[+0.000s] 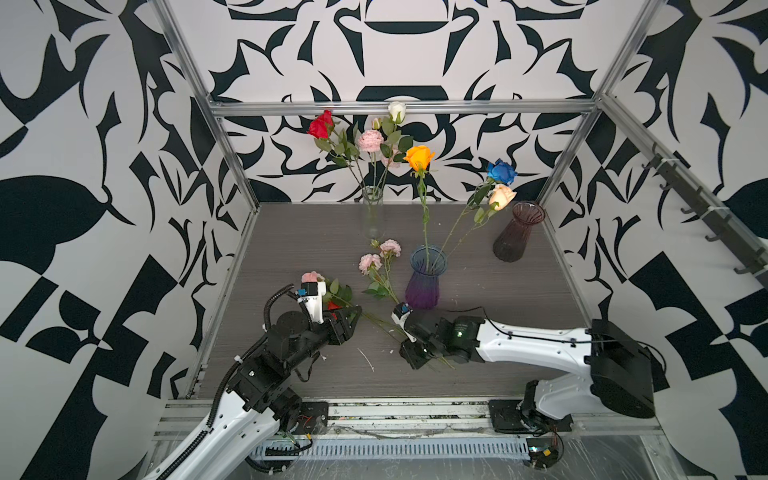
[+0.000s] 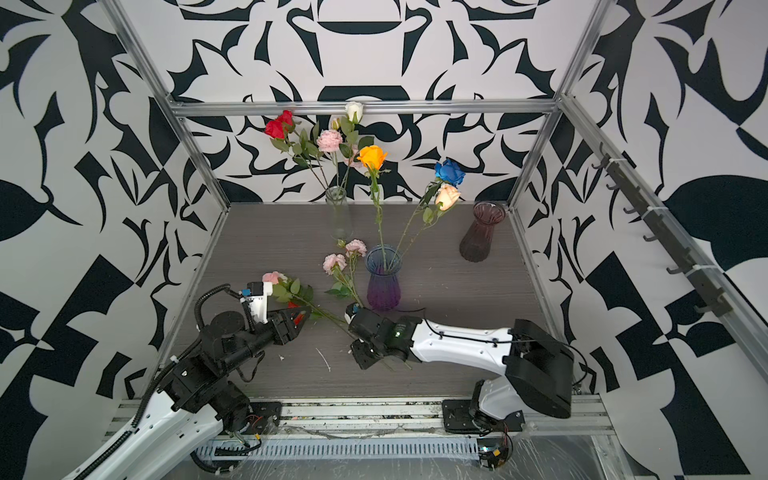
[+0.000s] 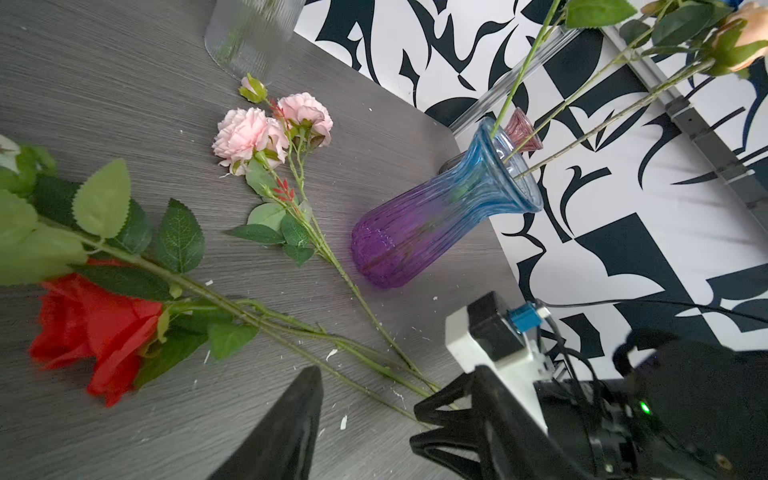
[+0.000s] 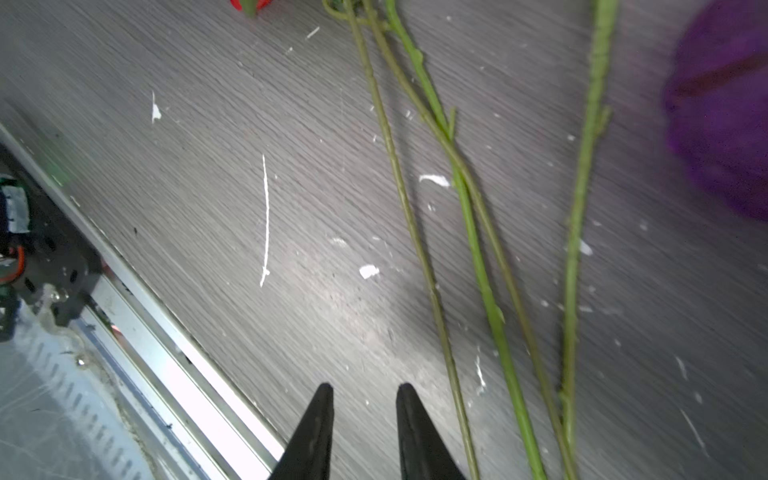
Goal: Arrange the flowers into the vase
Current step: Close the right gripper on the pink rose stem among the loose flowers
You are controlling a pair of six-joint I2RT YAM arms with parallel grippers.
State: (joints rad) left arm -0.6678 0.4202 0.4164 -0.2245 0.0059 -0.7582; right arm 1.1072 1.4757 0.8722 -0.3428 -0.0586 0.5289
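The right gripper [image 4: 363, 392] sits low over the grey wood-grain table [image 4: 208, 104]. Its two black, tapering fingers [image 4: 320, 419] are parted by a narrow gap, with nothing between them. Several thin green plastic stems [image 4: 478, 249], knobbly and faintly glossy, lie flat just beside the fingers on the vase side, not touching them. Beyond those stems stands the ribbed glass vase [image 1: 426, 282], blue at its flared lip and purple at its bulging base. An orange rose [image 1: 419, 157], a blue rose [image 1: 501, 171] and a peach rose [image 1: 502, 196] lean out of it on long stalks. On the fingers' other side, the aluminium rail [image 4: 174, 345] of the table's front edge runs near. Between the rail and the fingers is bare board flecked with white scraps.

The right arm stretches low across the table from the right. The left arm reaches in low with a folded elbow. The left gripper [image 2: 300, 319] points toward the right one, jaws apart and gripping nothing. Both fingers show in its wrist view. Off one fingertip lies a red fabric rose [image 3: 95, 328] with serrated leaves, and farther on a spray of ruffled pale pink blooms [image 3: 249, 135]. Both lie flat, and their stalks run toward the right gripper. A strip of table crossed by stalks separates the two grippers.
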